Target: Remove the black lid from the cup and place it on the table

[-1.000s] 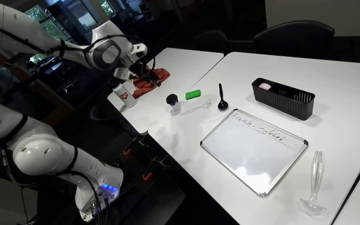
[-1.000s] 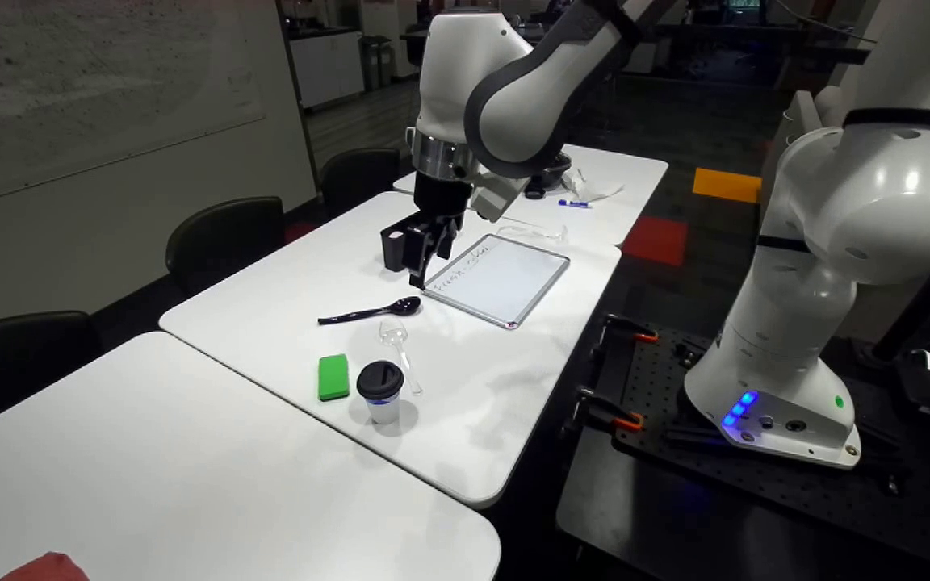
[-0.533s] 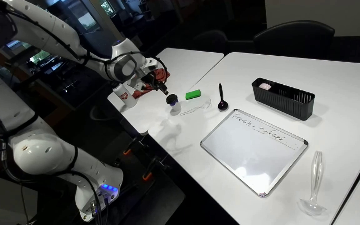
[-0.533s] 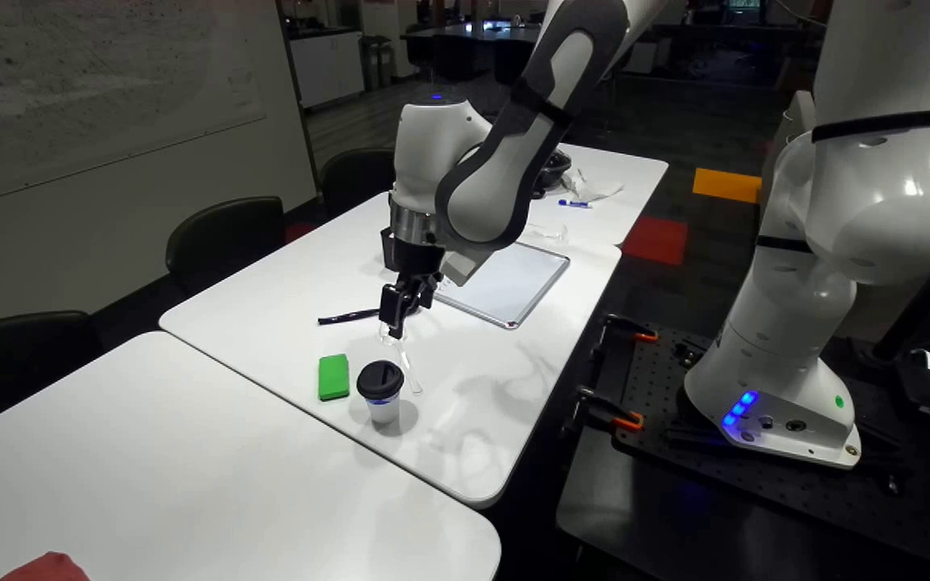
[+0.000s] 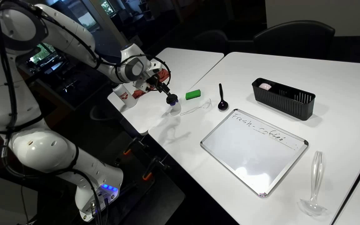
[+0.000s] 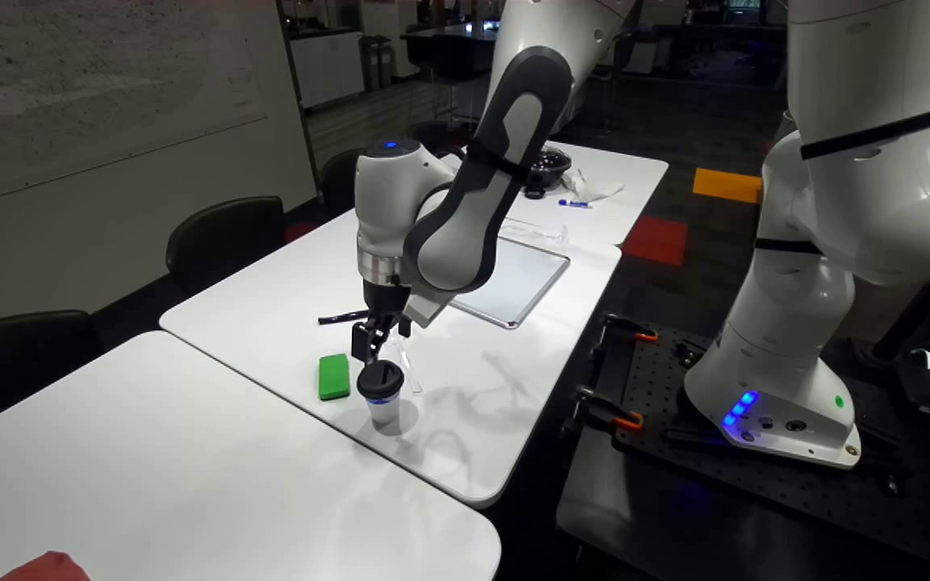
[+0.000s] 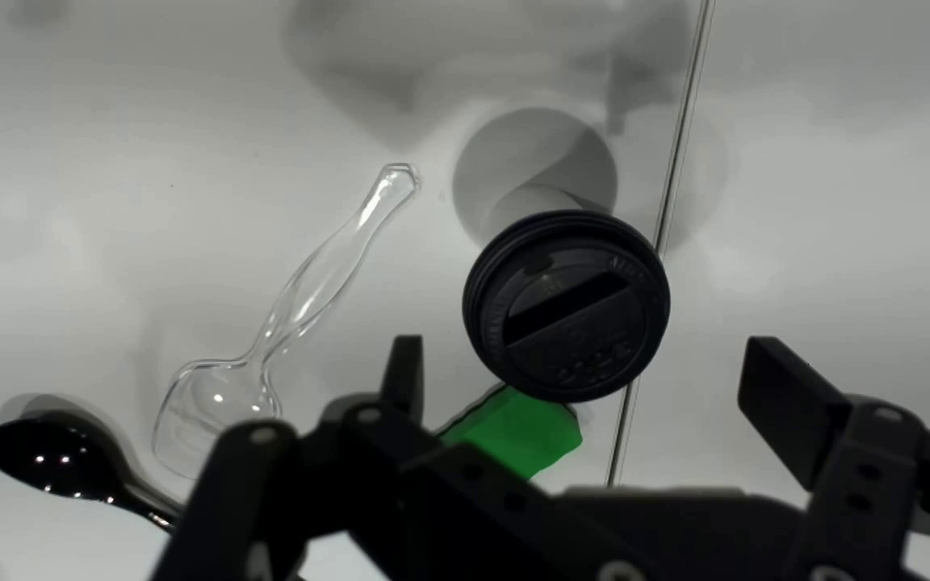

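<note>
The small whitish cup (image 5: 176,107) stands upright on the white table (image 5: 339,81), near a seam between tabletops. The black lid (image 5: 171,99) sits on top of the cup. In an exterior view the lid (image 6: 380,379) covers the cup (image 6: 385,411) too. In the wrist view the lid (image 7: 567,307) hides most of the cup (image 7: 531,208). My gripper (image 7: 582,363) is open and empty, its fingertips spread wider than the lid, one on each side of it in that picture. In an exterior view the gripper (image 6: 372,349) is just above the lid; I cannot tell whether it touches.
A green block (image 5: 193,94) lies close to the cup. A clear spoon (image 7: 320,282) and black spoon (image 7: 53,456) lie beside it. A whiteboard (image 5: 252,153), black tray (image 5: 284,101) and clear ladle (image 5: 316,178) are farther away. A white bottle (image 5: 125,96) and red cloth (image 5: 164,75) lie behind the gripper.
The gripper has moved down and across the table toward the cup and now is right at the lid. The cup, lid and other objects have not moved.
</note>
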`<state>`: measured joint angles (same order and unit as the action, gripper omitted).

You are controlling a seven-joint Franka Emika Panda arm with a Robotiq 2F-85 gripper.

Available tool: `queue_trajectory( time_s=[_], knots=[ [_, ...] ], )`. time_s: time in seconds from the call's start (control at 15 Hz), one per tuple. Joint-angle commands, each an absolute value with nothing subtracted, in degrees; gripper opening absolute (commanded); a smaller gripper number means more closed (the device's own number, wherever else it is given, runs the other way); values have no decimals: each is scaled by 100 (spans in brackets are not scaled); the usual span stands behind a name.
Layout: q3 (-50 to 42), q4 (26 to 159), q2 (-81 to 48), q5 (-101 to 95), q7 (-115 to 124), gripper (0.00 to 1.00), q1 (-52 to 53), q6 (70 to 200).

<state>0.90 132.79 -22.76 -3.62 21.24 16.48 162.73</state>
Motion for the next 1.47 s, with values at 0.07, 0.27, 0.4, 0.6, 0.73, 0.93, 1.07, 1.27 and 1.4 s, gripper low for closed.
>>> queue_trajectory(
  time_s=[0.07,0.27,0.4,0.6,0.73,0.93,1.07,1.27,1.4],
  knots=[
    [-201,12794,-2660,-458,2408,100,2011,16045],
    [-246,12632,-2833,-418,2378,100,2056,15990],
    [-231,12545,-2924,-383,2337,100,2029,15943],
    [-268,12433,-3039,-404,2353,100,2051,15829],
    [-290,12365,-3108,-417,2361,100,2062,15758],
    [-276,12277,-3187,-397,2327,100,2033,15674],
    [-227,12216,-3237,-374,2278,100,1997,15600],
    [-193,12132,-3304,-374,2254,100,1986,15490],
    [-198,12081,-3353,-385,2265,100,2001,15442]
  ],
)
